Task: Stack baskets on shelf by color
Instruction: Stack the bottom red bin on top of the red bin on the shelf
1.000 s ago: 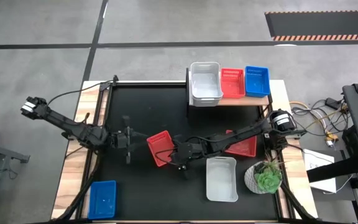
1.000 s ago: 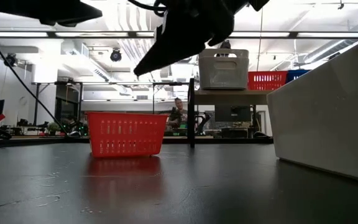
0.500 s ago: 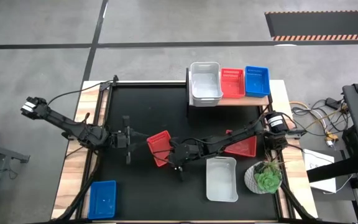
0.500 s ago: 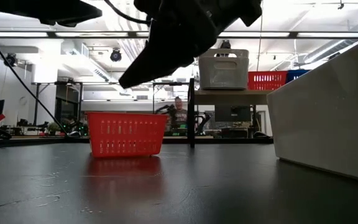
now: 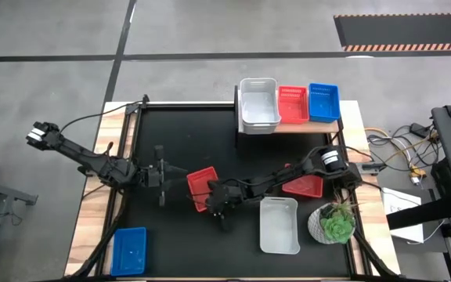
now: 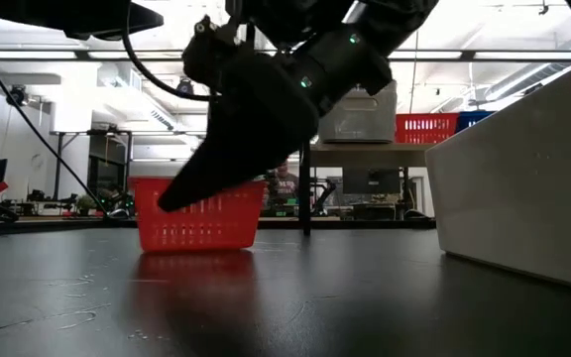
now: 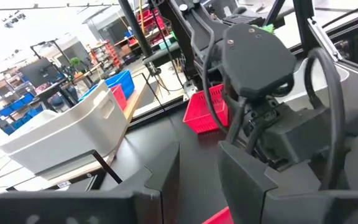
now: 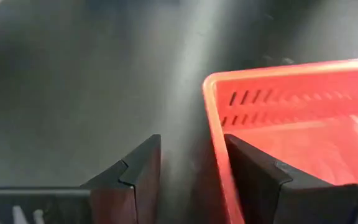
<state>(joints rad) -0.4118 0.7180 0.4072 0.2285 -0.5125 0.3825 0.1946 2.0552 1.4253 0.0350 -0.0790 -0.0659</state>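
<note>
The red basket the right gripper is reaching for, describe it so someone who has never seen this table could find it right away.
Start at the black table and look near its middle, between the two arms. A red basket sits there, turned at an angle, with the open right gripper straddling its wall. The other loose red basket lies farther right, near the plant, and a third sits on the shelf.

bare tabletop [image 5: 171, 227] left of white basket [image 5: 279, 225]; red basket [image 5: 200, 186] blocks centre.

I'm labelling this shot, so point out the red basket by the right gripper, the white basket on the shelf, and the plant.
red basket [image 5: 200, 182], high view, its floor
white basket [image 5: 258, 103], high view, its floor
plant [image 5: 337, 227], high view, its leaves
</note>
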